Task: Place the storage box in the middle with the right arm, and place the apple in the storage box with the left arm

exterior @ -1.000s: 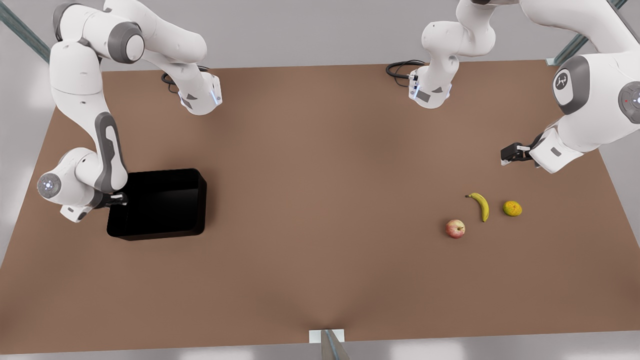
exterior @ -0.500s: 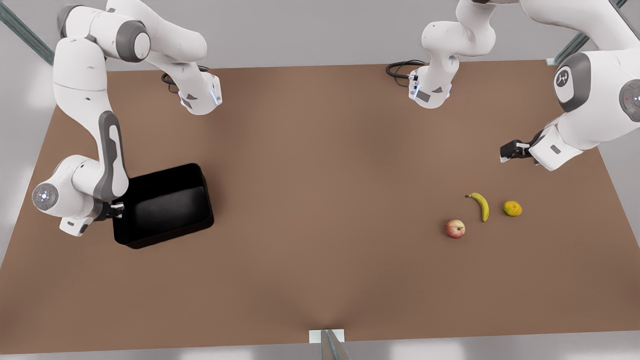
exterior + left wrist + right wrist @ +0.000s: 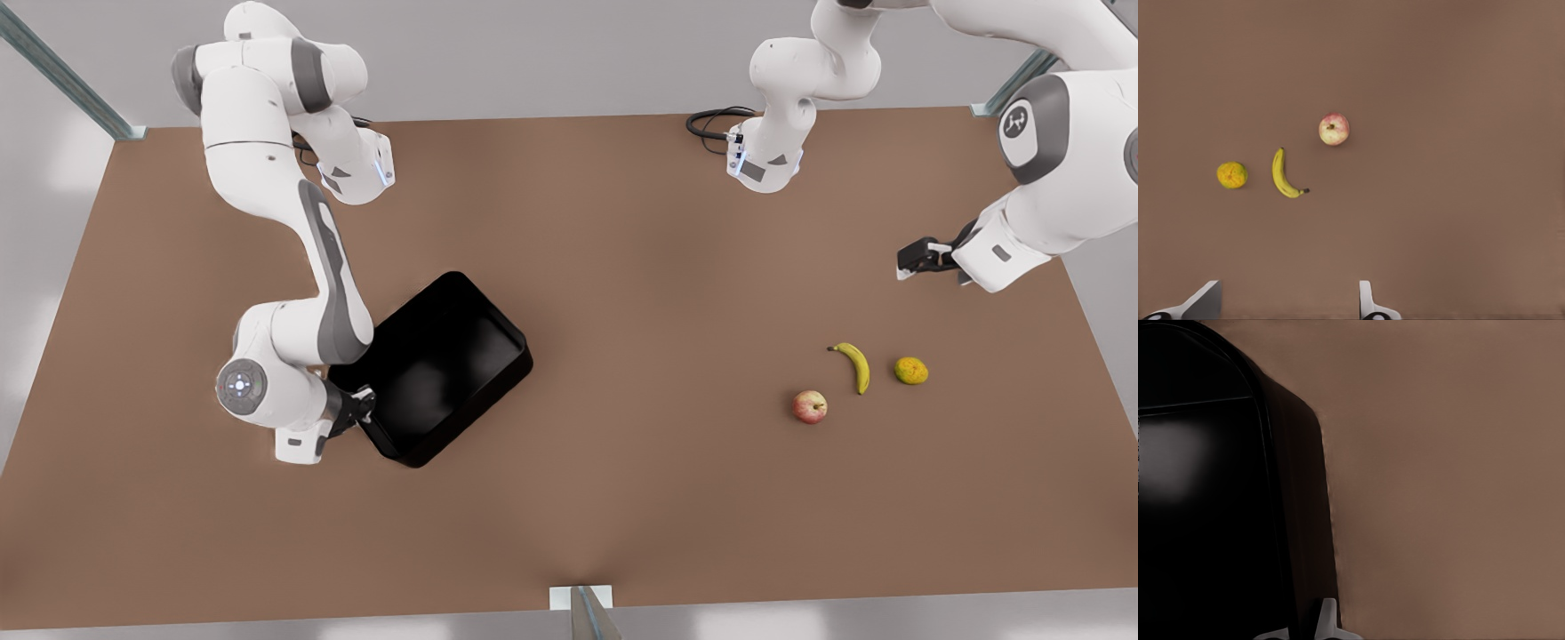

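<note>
The storage box, a shallow glossy black tub, sits turned diagonally left of the table's middle in the front view. My right gripper is shut on its near-left wall; the right wrist view shows that wall clamped by the gripper. The small red apple lies on the table at the front view's right. My left gripper hovers open behind the fruits, apart from them. The left wrist view shows the apple well ahead of the open gripper.
A yellow banana and a yellow-orange citrus lie just behind the apple. Both arm bases stand at the table's far edge, with a black cable by one. A metal bracket sits at the near edge.
The right arm has swung toward the front view's right, carrying the storage box toward the middle and turning it diagonal. The left gripper shifted slightly; the fruits have not moved.
</note>
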Action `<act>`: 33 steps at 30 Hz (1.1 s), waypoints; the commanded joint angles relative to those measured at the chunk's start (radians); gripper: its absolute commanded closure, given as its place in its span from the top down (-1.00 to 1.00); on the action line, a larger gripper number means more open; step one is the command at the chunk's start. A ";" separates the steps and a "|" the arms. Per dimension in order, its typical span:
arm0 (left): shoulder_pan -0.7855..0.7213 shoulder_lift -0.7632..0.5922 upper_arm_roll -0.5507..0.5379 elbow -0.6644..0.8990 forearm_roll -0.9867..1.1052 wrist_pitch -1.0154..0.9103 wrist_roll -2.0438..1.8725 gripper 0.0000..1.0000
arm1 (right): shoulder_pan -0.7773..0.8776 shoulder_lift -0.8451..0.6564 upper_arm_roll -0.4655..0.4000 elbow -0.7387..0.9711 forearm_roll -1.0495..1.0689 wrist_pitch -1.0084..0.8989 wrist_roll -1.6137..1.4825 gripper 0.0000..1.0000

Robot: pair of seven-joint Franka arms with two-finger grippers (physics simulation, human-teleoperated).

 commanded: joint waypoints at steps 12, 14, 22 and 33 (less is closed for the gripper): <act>0.000 0.017 0.005 0.003 -0.003 -0.030 0.009 1.00 | 0.221 0.268 0.009 0.256 0.108 0.086 0.925 -0.57; 0.000 0.017 0.007 0.003 -0.003 -0.030 0.012 1.00 | 0.222 0.278 0.011 0.256 0.108 0.089 0.925 -0.57; -0.002 0.107 0.007 -0.003 -0.049 0.004 -0.006 1.00 | 0.236 0.232 0.009 0.257 0.103 0.079 0.919 1.00; 0.021 0.340 -0.013 -0.206 -0.061 0.654 -0.064 1.00 | -0.118 -0.271 -0.136 0.162 -0.113 -0.652 0.744 1.00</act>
